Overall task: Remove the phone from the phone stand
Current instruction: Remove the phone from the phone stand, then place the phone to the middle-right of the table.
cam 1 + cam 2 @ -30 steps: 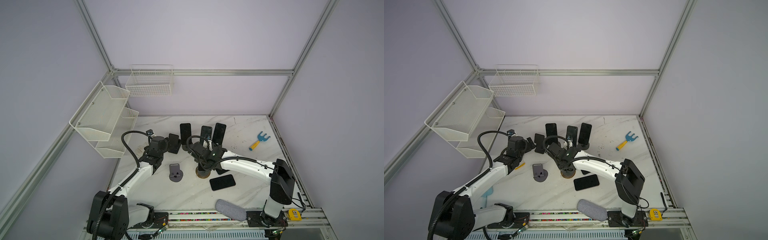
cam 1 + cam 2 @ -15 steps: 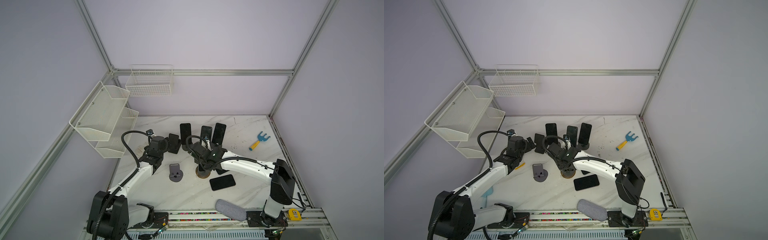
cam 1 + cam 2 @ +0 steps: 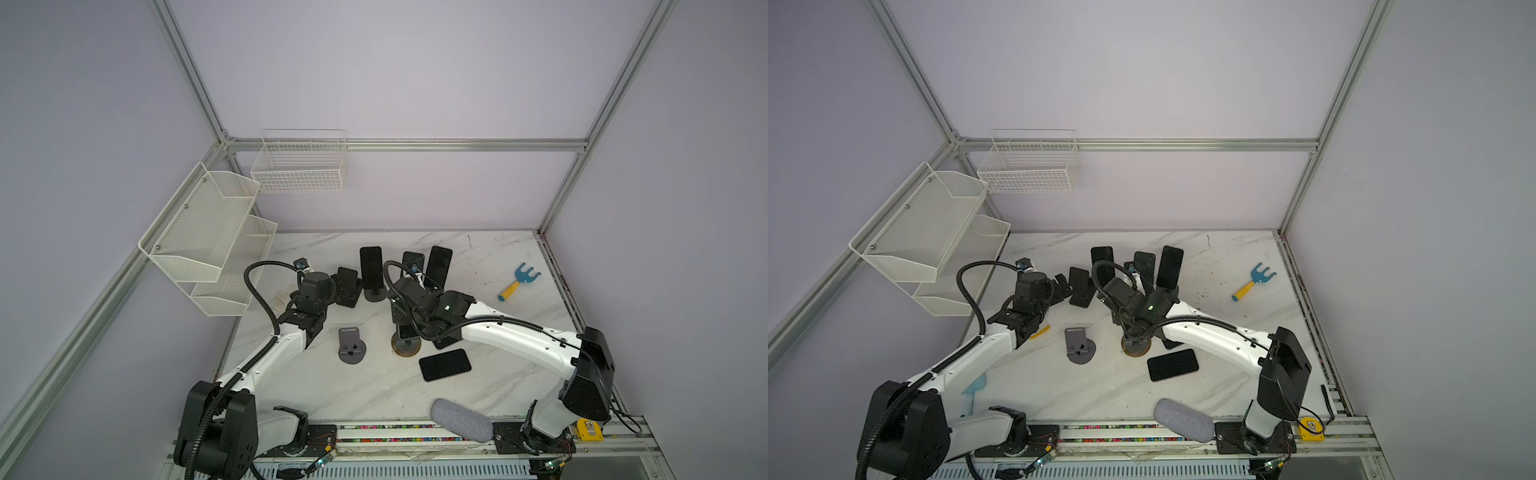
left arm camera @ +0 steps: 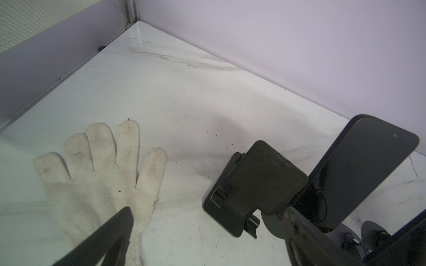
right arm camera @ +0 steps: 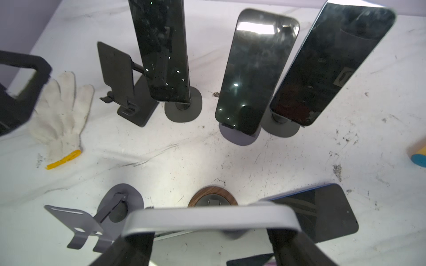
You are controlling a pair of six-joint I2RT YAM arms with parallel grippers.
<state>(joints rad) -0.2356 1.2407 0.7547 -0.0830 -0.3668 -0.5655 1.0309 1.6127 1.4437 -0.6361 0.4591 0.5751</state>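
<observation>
- The glove (image 4: 99, 165) lies flat at the far left of the table (image 3: 490, 266), apart from every stand. It looks like no part of this job.
- The left gripper (image 4: 207, 209) hovers just right of the glove. Its fingers (image 4: 110, 232) are spread wide and hold nothing, and they point at an empty black stand (image 4: 265, 179). It is probably parked there to keep out of the other arm's way.
- An empty grey stand (image 3: 351, 347) sits nearer, its cradle bare.
- The phone (image 5: 207, 216) is at the centre, upright over the wooden-based stand (image 5: 196, 197). The right gripper (image 5: 211, 230) pinches it across its width near the top edge, one of its fingers (image 5: 131, 251) on each long side. I judge this hold lets the phone be drawn straight up without tipping the stand. Whether its lower end has cleared the cradle cannot be told.
- Three other phones (image 3: 370, 266) lean on stands at the far side, untouched.
- A flat phone (image 3: 444, 364) lies just right of the wooden-based stand, which suggests where a removed one gets laid.
- A toy rake (image 3: 519, 280) lies at the far right, well apart.
</observation>
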